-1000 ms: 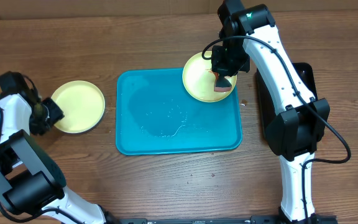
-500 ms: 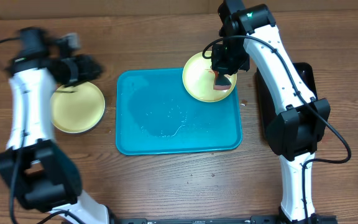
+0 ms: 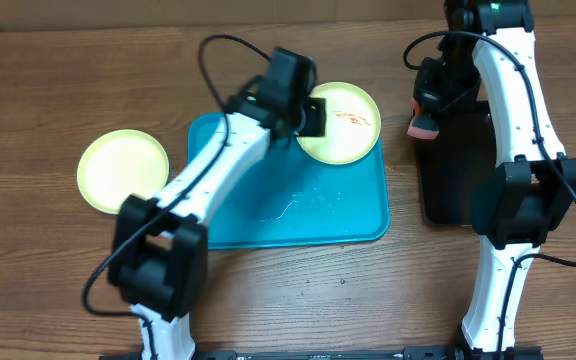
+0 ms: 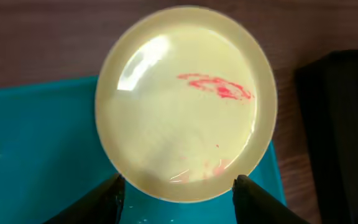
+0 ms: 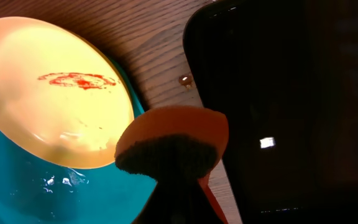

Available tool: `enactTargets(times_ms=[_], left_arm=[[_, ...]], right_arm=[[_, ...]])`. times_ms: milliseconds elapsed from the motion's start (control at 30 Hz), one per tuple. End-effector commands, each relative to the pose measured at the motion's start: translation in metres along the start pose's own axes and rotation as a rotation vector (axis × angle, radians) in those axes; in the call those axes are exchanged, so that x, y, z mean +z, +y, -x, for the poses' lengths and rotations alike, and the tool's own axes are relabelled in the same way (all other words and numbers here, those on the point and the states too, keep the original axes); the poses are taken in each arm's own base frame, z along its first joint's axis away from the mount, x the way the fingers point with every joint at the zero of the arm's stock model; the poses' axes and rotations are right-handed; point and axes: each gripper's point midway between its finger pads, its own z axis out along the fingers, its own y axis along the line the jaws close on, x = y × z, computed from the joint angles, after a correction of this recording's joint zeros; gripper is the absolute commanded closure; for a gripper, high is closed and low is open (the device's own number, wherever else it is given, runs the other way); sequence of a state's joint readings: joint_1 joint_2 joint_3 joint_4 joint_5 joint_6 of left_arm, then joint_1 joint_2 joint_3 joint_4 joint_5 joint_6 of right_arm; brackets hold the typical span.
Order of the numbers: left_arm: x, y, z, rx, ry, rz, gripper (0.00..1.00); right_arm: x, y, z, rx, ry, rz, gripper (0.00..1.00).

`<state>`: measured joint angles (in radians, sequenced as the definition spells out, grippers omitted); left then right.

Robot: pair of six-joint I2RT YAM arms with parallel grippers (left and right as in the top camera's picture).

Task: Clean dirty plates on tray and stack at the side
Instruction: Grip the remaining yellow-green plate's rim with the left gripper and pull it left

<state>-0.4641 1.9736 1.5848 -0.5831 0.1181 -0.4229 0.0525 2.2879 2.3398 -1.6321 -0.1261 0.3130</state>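
A pale yellow-green plate [image 3: 343, 122] with a red smear rests on the far right corner of the turquoise tray [image 3: 268, 215], overhanging its rim. It also shows in the left wrist view [image 4: 185, 99] and the right wrist view [image 5: 55, 93]. My left gripper [image 3: 306, 118] is open, its fingers either side of the plate's near edge [image 4: 178, 193]. My right gripper [image 3: 426, 112] is shut on an orange sponge [image 5: 173, 140] and holds it above the table, right of the plate. A second yellow-green plate [image 3: 121, 170] lies on the table at left.
A narrow black tray [image 3: 458, 160] lies at the right under my right arm, also in the right wrist view [image 5: 278, 99]. Water drops sit on the turquoise tray's floor [image 3: 293, 205]. A small crumb [image 5: 183, 79] lies on the wood between the trays.
My left arm swung from the left plate across to the smeared plate on the tray. My right gripper carried the sponge off that plate and moved right, towards the black tray.
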Motion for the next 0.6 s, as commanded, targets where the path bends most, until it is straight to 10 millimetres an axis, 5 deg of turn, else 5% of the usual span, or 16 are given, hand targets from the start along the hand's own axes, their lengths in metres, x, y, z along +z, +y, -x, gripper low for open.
enactTargets(times_ms=[0,133,333,567], left_arm=[[0.027,0.015,-0.011,-0.138,0.017,0.091,0.43],[0.046,0.021,-0.025,-0.223,0.061,0.11,0.45],[0.066,0.026,-0.048,-0.281,0.142,0.117,0.63],[0.079,0.037,-0.066,-0.327,0.195,0.158,0.65]], right_arm=[[-0.032,0.013,-0.001,-0.036,-0.079,0.038,0.96],[-0.032,0.013,-0.001,-0.037,-0.08,0.039,0.96],[-0.032,0.013,-0.001,-0.036,-0.08,0.039,0.96],[-0.031,0.012,-0.003,-0.035,-0.072,0.035,0.96]])
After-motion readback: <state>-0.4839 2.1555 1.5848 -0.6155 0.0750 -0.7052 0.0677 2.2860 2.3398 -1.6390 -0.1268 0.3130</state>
